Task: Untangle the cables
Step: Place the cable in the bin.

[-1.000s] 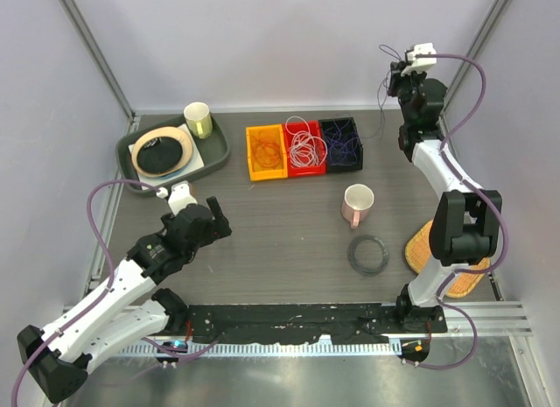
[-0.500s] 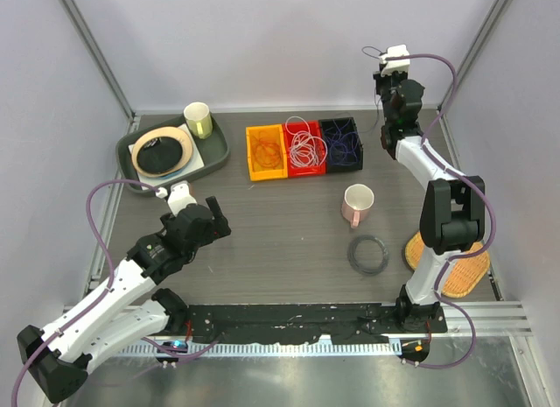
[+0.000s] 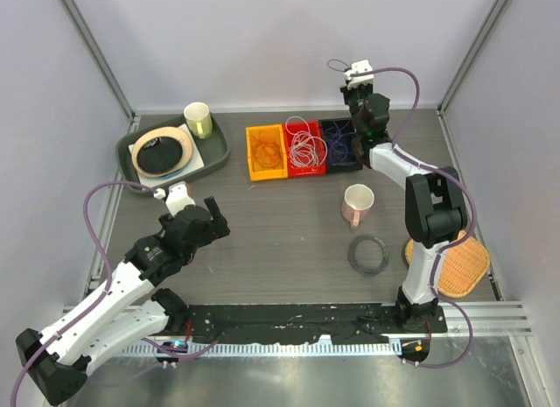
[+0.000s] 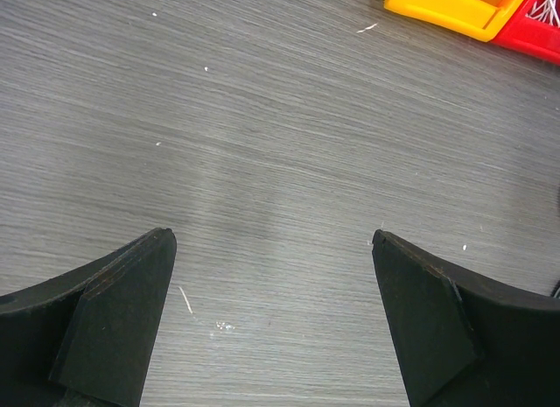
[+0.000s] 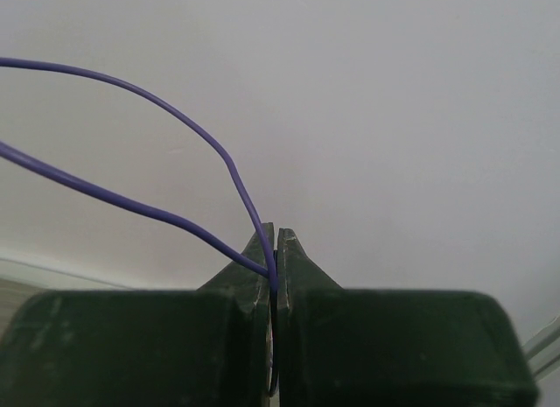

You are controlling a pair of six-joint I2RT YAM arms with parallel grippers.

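Observation:
Three bins stand in a row at the back: an orange bin (image 3: 266,150) with orange cables, a red bin (image 3: 304,146) with white cables (image 3: 305,147), and a dark bin (image 3: 341,143) with purple cables. My right gripper (image 3: 352,78) is raised above the dark bin's far side and is shut on a thin purple cable (image 5: 175,109). In the right wrist view the jaws (image 5: 276,232) pinch it between them, and its loop (image 3: 335,66) sticks out to the left. My left gripper (image 3: 213,216) is open and empty low over bare table (image 4: 271,241).
A pink mug (image 3: 358,203) and a black ring of coiled cord (image 3: 368,254) sit right of centre. A woven mat (image 3: 459,260) lies at the right edge. A green tray (image 3: 131,166) with a plate and a pale cup (image 3: 199,120) is at the back left.
My right arm has swung left from the back right corner to above the dark bin, carrying the purple cable. The left arm has not moved.

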